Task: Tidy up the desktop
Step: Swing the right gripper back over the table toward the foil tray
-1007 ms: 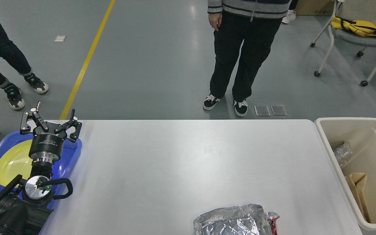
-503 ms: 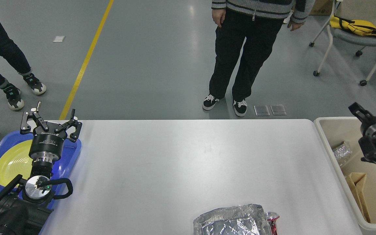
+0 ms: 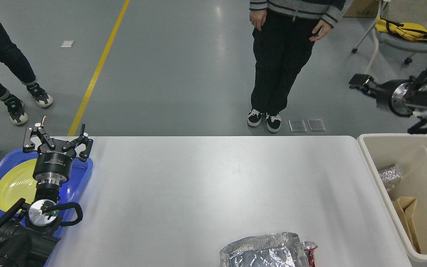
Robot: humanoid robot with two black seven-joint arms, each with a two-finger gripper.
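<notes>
Head view, the only 1 available. The wide white rectangular desktop (image 3: 213, 193) fills the centre; a crumpled silver foil container (image 3: 261, 251) and a red drink can (image 3: 309, 253) sit at its near edge, uncleared. My left gripper (image 3: 57, 141) hangs over the blue plastic tray (image 3: 82, 178), fingers apart, unmoved. My right gripper (image 3: 360, 81) has lifted from the beige plastic bin (image 3: 374, 155) within 1 second; seen end-on, I cannot tell its spread. I judge a deposit complete.
</notes>
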